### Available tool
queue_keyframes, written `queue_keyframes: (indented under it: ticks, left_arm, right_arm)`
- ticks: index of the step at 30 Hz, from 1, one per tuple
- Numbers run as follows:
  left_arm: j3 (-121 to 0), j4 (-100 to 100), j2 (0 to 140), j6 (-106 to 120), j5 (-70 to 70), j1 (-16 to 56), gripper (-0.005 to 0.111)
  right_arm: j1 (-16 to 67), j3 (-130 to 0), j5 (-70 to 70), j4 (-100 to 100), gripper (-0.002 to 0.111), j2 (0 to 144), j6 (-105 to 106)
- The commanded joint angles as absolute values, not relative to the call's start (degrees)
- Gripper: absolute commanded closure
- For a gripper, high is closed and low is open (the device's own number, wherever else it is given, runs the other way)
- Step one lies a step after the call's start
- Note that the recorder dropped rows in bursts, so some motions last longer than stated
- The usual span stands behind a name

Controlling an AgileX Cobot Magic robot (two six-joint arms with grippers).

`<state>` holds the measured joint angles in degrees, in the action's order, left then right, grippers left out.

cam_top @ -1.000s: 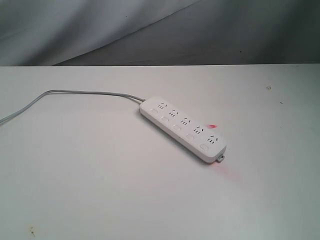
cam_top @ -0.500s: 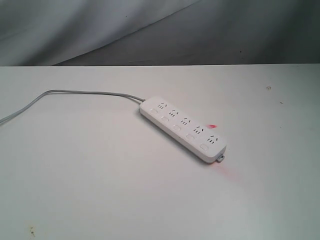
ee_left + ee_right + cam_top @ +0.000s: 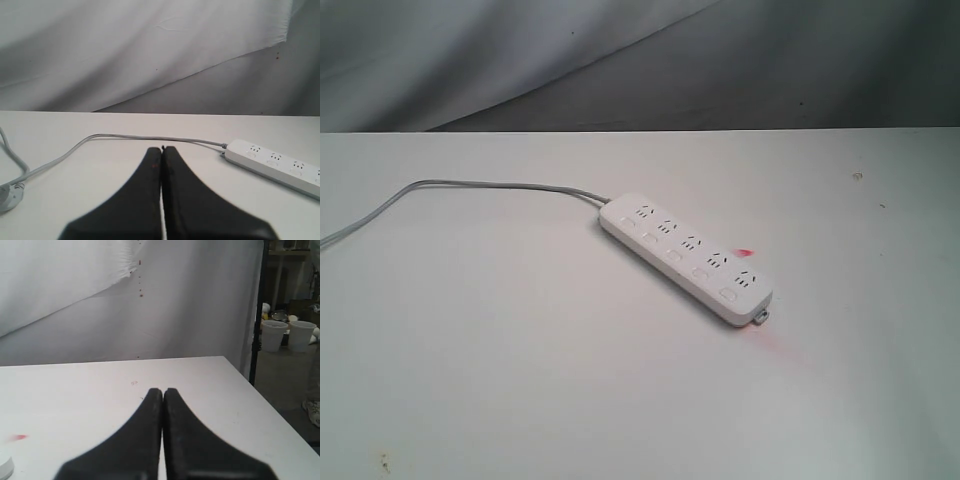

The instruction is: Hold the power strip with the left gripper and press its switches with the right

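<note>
The white power strip (image 3: 685, 256) lies flat and slantwise on the white table (image 3: 520, 380), its grey cord (image 3: 470, 186) trailing off to the left and a small tab (image 3: 761, 317) at its near end. Its switches (image 3: 674, 256) run in a row along the near side. Neither arm shows in the exterior view. In the left wrist view my left gripper (image 3: 162, 149) is shut and empty, above the table, with the power strip (image 3: 280, 166) off to one side and the cord (image 3: 150, 138) beyond its tips. My right gripper (image 3: 162, 390) is shut on nothing, over bare table.
A red light spot (image 3: 745, 252) lies beside the strip, with a pink glow (image 3: 775, 345) near its tab. A plug end (image 3: 7, 194) rests on the table in the left wrist view. The right wrist view shows the table's edge (image 3: 260, 400) and white cups (image 3: 272, 335) beyond.
</note>
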<state>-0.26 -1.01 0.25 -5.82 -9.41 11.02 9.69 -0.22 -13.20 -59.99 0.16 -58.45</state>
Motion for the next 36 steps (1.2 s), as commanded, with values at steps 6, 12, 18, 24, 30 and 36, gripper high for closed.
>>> queue_keyframes:
  ticks: [6, 12, 18, 24, 30, 36]
  left_arm:
    - [0.00, -0.73, 0.00, -6.16, -8.78, 10.84, 0.107]
    - [0.00, -0.73, 0.00, -6.16, -8.78, 10.84, 0.107]
    - [0.00, -0.73, 0.00, -6.16, -8.78, 10.84, 0.107]
    - [0.00, -0.73, 0.00, -6.16, -8.78, 10.84, 0.107]
    - [0.00, -0.73, 0.00, -5.88, -8.78, 10.84, 0.107]
    - [0.00, -0.73, 0.00, -5.88, -8.78, 10.84, 0.107]
  right_arm:
    - [9.15, 0.00, -10.07, -60.81, 0.108, 0.00, -58.29]
    - [9.15, 0.00, -8.59, -50.29, 0.108, 0.00, -46.79]
    - [9.15, 0.00, -7.50, -20.28, 0.108, 0.00, -13.39]
    - [9.15, 0.00, -6.12, -4.88, 0.108, 0.00, 0.00]
    - [9.15, 0.00, -5.47, -1.76, 0.108, 0.00, -0.35]
    - [9.15, 0.00, -5.36, 2.66, 0.108, 0.00, -0.43]
